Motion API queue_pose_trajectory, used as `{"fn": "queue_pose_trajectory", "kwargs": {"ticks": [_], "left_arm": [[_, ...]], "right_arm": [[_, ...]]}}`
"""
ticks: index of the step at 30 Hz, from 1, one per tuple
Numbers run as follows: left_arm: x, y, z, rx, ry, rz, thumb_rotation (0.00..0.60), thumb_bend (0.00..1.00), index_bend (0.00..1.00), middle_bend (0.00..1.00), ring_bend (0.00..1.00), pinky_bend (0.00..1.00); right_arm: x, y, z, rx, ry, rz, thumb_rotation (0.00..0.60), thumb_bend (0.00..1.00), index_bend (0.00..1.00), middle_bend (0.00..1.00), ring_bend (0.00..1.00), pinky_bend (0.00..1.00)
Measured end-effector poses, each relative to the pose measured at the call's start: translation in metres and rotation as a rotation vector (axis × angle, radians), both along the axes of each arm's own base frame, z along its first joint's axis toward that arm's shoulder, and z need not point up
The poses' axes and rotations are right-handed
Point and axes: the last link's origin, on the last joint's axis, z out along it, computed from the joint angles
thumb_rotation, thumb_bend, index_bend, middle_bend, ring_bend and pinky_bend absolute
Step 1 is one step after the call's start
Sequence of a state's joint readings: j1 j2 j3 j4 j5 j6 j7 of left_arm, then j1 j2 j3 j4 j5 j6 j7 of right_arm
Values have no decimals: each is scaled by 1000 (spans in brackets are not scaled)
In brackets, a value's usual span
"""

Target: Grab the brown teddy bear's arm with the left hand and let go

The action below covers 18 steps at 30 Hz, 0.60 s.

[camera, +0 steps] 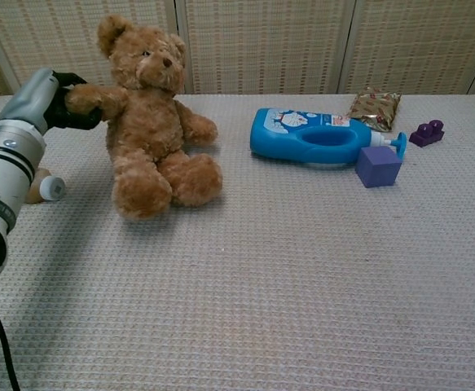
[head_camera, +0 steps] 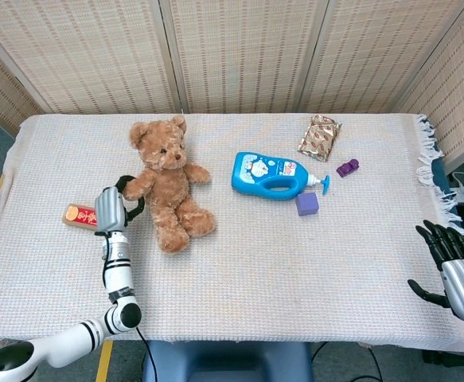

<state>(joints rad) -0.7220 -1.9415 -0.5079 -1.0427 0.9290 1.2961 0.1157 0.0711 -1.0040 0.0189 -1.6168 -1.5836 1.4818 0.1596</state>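
Note:
The brown teddy bear (head_camera: 168,187) (camera: 151,122) sits upright on the left half of the table, facing forward. My left hand (head_camera: 112,204) (camera: 54,102) is beside it on the left and grips the end of the bear's outstretched arm, black fingers wrapped around the paw. My right hand (head_camera: 448,259) hangs off the table's right front corner, fingers spread, holding nothing; the chest view does not show it.
A small bottle with a red label (head_camera: 80,215) (camera: 40,187) lies just left of my left hand. A blue detergent bottle (head_camera: 273,175) (camera: 318,138), purple cube (head_camera: 307,204), purple brick (head_camera: 347,168) and snack packet (head_camera: 319,137) lie at centre right.

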Motion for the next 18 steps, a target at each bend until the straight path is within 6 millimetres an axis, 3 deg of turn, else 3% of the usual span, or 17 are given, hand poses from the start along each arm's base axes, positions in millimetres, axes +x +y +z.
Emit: {"fn": "queue_pose_trajectory", "kwargs": {"ticks": [6,14,18], "left_arm": [[-1,-2,-7,-90,33,50,600,472,416,525,502,353],[-1,-2,0,-2,47,-15,600,470,414,522,500,353],[-6,-2,-4,-52,78,14,600,470,419,529,500,356]], "right_arm": [[0,0,0,-1,0,0,600,97,0,0,0,4],[0,0,1,-9,-3,1,600,97,0,0,0,4],[0,0,0,-6,-1,2,600,97,0,0,0,4]]}}
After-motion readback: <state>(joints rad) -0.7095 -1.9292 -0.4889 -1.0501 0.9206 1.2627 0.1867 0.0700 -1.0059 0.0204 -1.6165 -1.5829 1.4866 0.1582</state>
